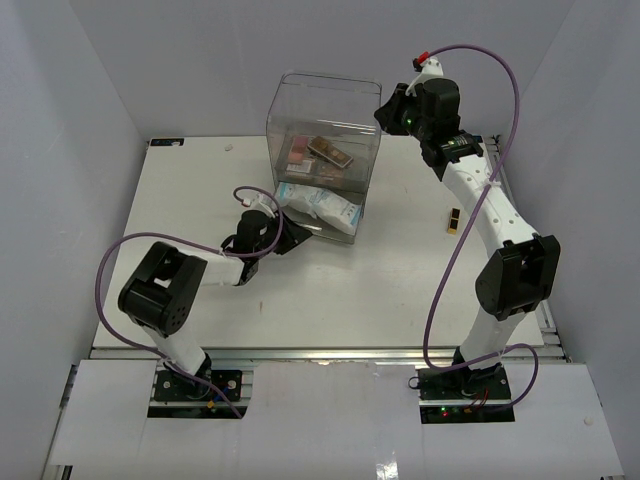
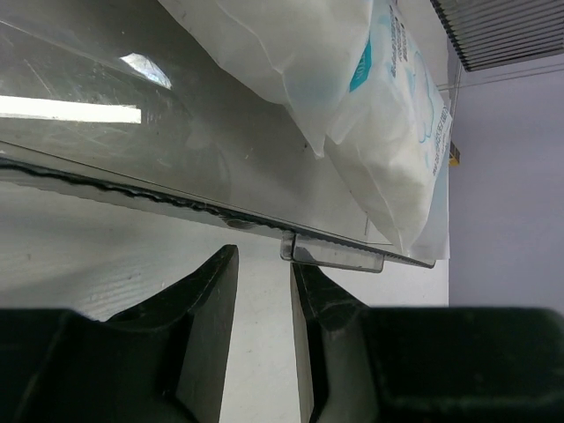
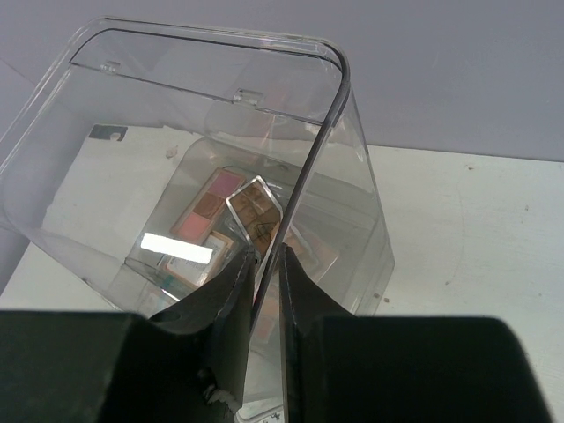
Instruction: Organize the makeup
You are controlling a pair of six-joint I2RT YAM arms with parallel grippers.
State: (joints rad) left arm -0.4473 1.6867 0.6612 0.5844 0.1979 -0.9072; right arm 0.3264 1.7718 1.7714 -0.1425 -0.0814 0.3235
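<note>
The clear plastic box [image 1: 325,105] stands at the table's back middle. Inside it lie a pink palette [image 1: 298,152] and a brown palette [image 1: 330,152], with two white-and-blue packets [image 1: 325,208] at its near side. My right gripper [image 1: 385,112] is shut on the box's right wall near the rim. In the right wrist view its fingers [image 3: 267,256] straddle the thin clear wall [image 3: 322,150], with the brown palette [image 3: 256,210] and pink palette [image 3: 211,198] below. My left gripper [image 1: 288,238] is open and empty at the box's near left corner. The left wrist view [image 2: 263,260] shows the packets [image 2: 388,150] behind the wall.
A small clear tab [image 2: 335,253] juts from the box's lower edge just past my left fingertips. A small brown and gold item [image 1: 453,220] lies on the white table [image 1: 400,280] right of the box, beside the right arm. White walls enclose the table.
</note>
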